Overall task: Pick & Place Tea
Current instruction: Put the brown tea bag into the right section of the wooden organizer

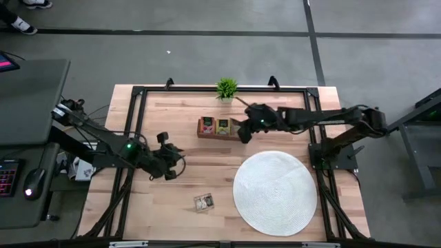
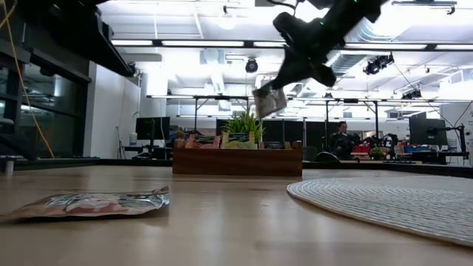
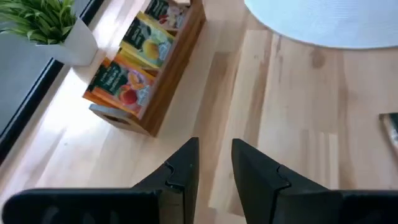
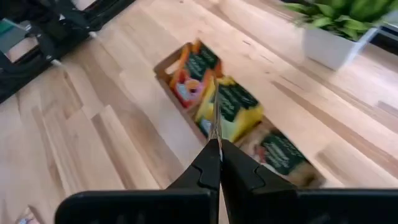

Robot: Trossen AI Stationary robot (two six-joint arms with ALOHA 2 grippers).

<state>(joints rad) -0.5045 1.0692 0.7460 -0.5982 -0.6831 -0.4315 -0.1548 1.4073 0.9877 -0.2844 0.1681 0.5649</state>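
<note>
Right gripper (image 4: 214, 155) pinching tea packet (image 4: 216, 121), raised

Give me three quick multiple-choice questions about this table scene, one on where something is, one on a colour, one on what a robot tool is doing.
1. Where does the loose tea packet lie?
A. On the bare table beside the round white mat
B. On the mat
C. Inside the wooden box

2. What colour are the leaves of the potted plant?
A. Red
B. Green
C. Blue

3. What is the right tool doing?
A. Hanging wide open
B. Pressing on the mat
C. Shut on a thin tea packet above the box

Answers:
1 A: the high view shows it on wood, apart from the mat's edge.
2 B: the leaves show green in every view.
3 C: the right wrist view shows the packet edge-on between closed fingers; the low view shows it lifted.
</note>
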